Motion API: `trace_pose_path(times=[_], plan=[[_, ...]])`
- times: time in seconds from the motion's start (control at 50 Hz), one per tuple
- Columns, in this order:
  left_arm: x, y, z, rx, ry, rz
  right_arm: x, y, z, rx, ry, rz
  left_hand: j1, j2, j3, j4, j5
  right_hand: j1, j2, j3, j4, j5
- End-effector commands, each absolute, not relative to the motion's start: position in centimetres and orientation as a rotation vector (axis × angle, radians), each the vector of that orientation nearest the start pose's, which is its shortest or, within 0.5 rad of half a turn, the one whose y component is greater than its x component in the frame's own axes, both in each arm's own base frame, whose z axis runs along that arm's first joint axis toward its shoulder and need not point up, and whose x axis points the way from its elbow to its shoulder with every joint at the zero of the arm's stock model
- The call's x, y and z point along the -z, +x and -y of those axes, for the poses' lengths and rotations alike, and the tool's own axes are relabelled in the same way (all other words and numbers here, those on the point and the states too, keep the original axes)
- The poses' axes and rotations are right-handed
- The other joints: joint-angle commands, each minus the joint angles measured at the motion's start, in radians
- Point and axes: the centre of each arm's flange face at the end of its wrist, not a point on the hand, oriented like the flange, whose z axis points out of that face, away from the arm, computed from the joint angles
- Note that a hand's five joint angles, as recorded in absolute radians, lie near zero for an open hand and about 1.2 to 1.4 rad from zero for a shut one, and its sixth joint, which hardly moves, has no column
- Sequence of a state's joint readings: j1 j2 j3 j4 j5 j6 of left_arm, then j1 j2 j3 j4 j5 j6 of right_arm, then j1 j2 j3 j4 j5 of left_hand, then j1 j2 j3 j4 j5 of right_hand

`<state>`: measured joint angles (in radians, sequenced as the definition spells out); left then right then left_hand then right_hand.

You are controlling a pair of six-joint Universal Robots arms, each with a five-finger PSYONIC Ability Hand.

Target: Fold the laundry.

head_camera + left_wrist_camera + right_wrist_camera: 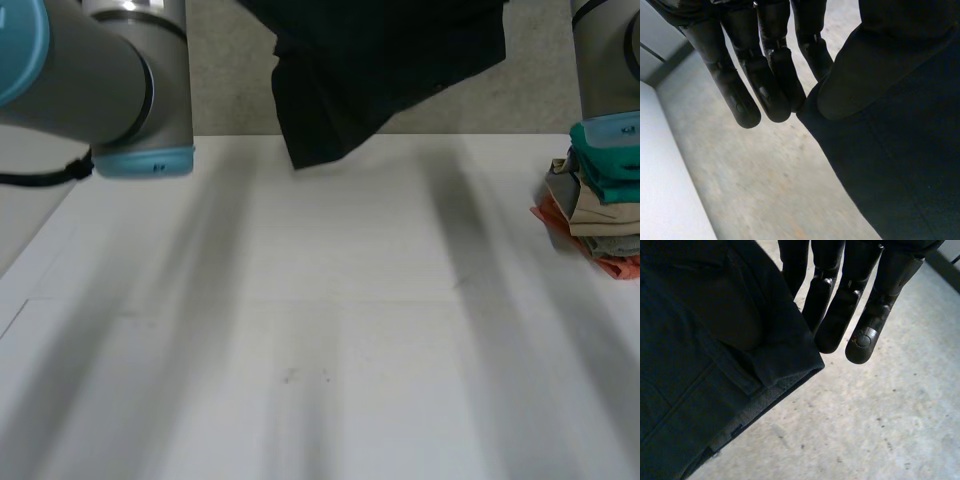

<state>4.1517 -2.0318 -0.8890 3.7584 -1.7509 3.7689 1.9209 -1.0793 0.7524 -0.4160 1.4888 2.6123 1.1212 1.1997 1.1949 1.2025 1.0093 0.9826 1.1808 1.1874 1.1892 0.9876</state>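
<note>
The dark, near-black fabric garment [380, 70] hangs in the air over the far edge of the white table [320, 330], pinched by the left hand [772, 95] and the right hand [832, 325] (straight fingers against thumb, each at an edge). The step probably goes best if the hands hold it taut and level, then lay it flat mid-table, well apart from the stack of folded clothes [600, 200].

The garment [385, 70] is plain and very dark, a near-black navy with no print. In the right wrist view the inner face of its hem [765, 400] is a slightly lighter grey weave. The left hand [775, 95] and the right hand [837, 325] are matte black. The left arm [90, 70] and the right arm [605, 50] are grey, and the left has a light-blue cap. The table [300, 350] is white. The stack of folded clothes [600, 190] is teal on top, beige in the middle and orange-red at the bottom. The floor [765, 190] is speckled grey.
</note>
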Motion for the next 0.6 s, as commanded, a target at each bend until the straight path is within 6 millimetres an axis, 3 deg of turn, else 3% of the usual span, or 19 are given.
trace_pose_path(times=[0.02,0.04,0.06,0.1,0.12,0.14,0.2,0.28,0.38,0.44,0.6], plan=[[-33.6,-32.2,29.9,2.593,0.619,-1.405,-34.8,28.8,37.7,2.706,-0.900,-1.523,0.275,0.197,0.201,0.194,0.212,0.414,0.215,0.209,0.207,0.234],[-32.4,-32.1,29.7,2.565,0.647,-1.441,-32.0,28.8,37.8,2.623,-0.943,-1.623,0.275,0.197,0.201,0.194,0.212,0.414,0.215,0.209,0.207,0.234],[-30.2,-32.1,29.1,2.508,0.703,-1.512,-30.7,28.8,37.8,2.582,-0.966,-1.671,0.275,0.197,0.201,0.194,0.212,0.414,0.215,0.209,0.207,0.234],[-28.0,-31.9,28.4,2.440,0.758,-1.585,-28.0,28.8,37.6,2.495,-1.010,-1.764,0.275,0.197,0.201,0.194,0.212,0.414,0.215,0.209,0.207,0.234],[-26.9,-31.8,28.0,2.402,0.792,-1.625,-25.6,28.7,37.3,2.409,-1.046,-1.847,0.275,0.197,0.201,0.194,0.212,0.414,0.215,0.209,0.207,0.234],[-24.7,-31.6,27.2,2.324,0.856,-1.700,-24.4,28.7,37.0,2.361,-1.067,-1.888,0.275,0.197,0.201,0.194,0.212,0.414,0.215,0.209,0.207,0.234],[-21.5,-30.9,25.6,2.168,0.971,-1.830,-20.6,28.5,35.8,2.190,-1.144,-2.018,0.275,0.197,0.201,0.194,0.212,0.414,0.215,0.209,0.207,0.234],[-18.7,-29.9,23.5,1.976,1.097,-1.962,-18.1,27.9,34.2,2.035,-1.217,-2.135,0.275,0.197,0.201,0.194,0.212,0.414,0.215,0.209,0.207,0.234],[-18.8,-28.9,21.1,1.849,1.184,-2.032,-16.9,26.9,32.1,1.847,-1.267,-2.254,0.275,0.197,0.201,0.194,0.212,0.414,0.215,0.209,0.207,0.234],[-20.2,-28.3,19.0,1.807,1.235,-2.055,-17.6,26.2,30.3,1.738,-1.302,-2.306,0.275,0.197,0.201,0.194,0.212,0.414,0.215,0.209,0.207,0.234],[-21.6,-26.6,13.8,1.627,1.403,-2.114,-19.0,24.6,26.0,1.494,-1.405,-2.403,0.275,0.197,0.201,0.194,0.212,0.414,0.215,0.209,0.207,0.234]])
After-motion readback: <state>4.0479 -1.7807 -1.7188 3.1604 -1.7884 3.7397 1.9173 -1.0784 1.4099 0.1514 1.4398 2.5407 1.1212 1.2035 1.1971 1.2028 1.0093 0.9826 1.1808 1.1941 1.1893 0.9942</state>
